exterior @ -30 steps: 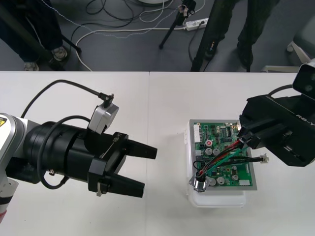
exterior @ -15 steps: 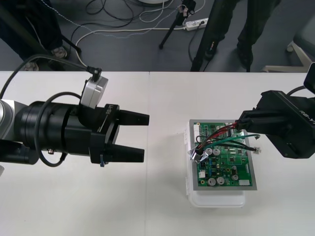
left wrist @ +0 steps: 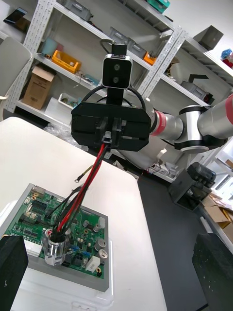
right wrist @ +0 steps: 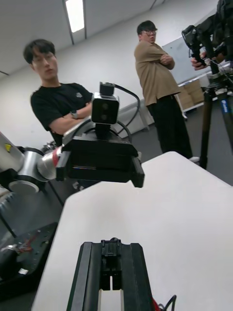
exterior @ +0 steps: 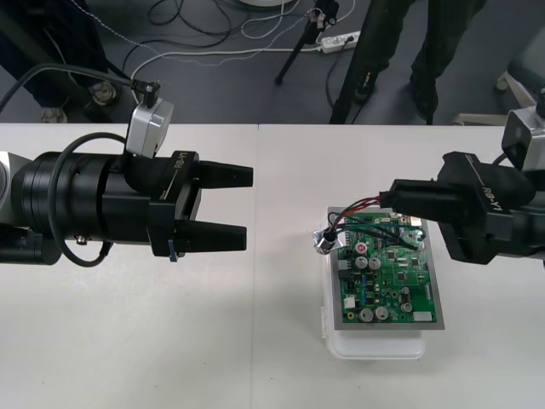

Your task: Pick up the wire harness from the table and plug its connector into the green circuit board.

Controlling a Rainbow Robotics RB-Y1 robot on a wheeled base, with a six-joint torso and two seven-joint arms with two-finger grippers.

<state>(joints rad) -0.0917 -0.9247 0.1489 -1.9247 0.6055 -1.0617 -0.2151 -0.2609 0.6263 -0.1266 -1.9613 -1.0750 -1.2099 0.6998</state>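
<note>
We judge the harness light and limp. The right gripper pinches its plug end, the best hold. The socket dangles at the board edge. The left gripper is spread.

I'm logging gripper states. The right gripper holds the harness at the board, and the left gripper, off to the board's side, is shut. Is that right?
Not quite: the left gripper is open, its fingers standing apart in the front view. The rest holds: the right gripper holds the harness at the board, with the left gripper off to the board's side.
</note>
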